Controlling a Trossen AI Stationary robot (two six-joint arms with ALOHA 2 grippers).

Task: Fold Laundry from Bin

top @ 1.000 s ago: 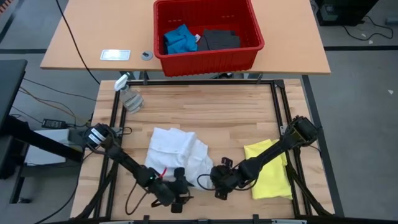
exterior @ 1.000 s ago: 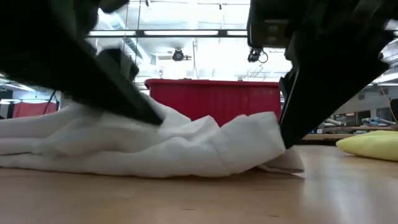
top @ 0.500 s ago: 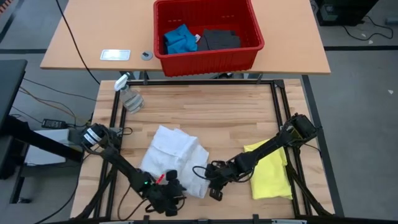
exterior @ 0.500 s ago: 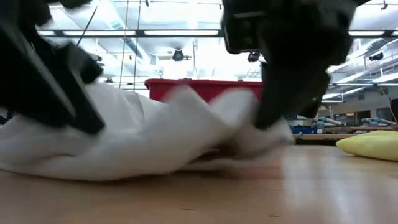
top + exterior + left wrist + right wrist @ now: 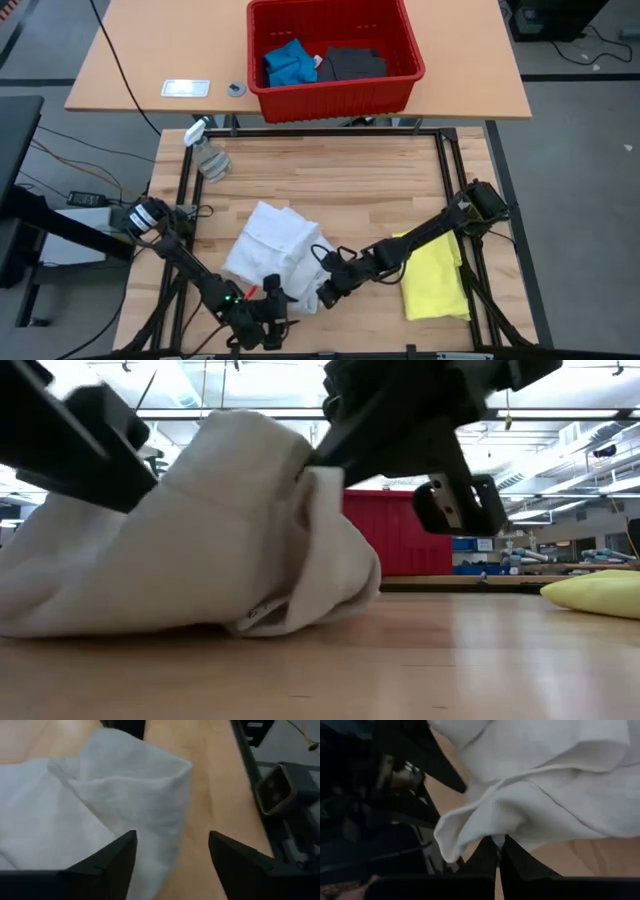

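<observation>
Right gripper (image 5: 325, 290), jaws pinched together on the near edge of the white shirt (image 5: 272, 247), lifting a fold of it off the table; in the right wrist view the two dark fingers (image 5: 492, 857) meet on a curled flap of the cloth. Left gripper (image 5: 170, 855), just beside it at the same near edge, jaws spread wide with a corner of the shirt lying between them, nothing clamped. Outward from the right gripper, the yellow T-shirt (image 5: 436, 278) lies flat under that arm, apparently already folded. Well beyond both, on the tan table (image 5: 130, 60), the red bin (image 5: 335, 55) holds the blue piece (image 5: 288, 62) and the dark grey piece (image 5: 352, 63). Judged progress: one garment done, one in hand, two left. Only the high view shows the bin's contents; only the low view shows the shirt (image 5: 200, 530) bunched high off the tabletop (image 5: 450, 660).
</observation>
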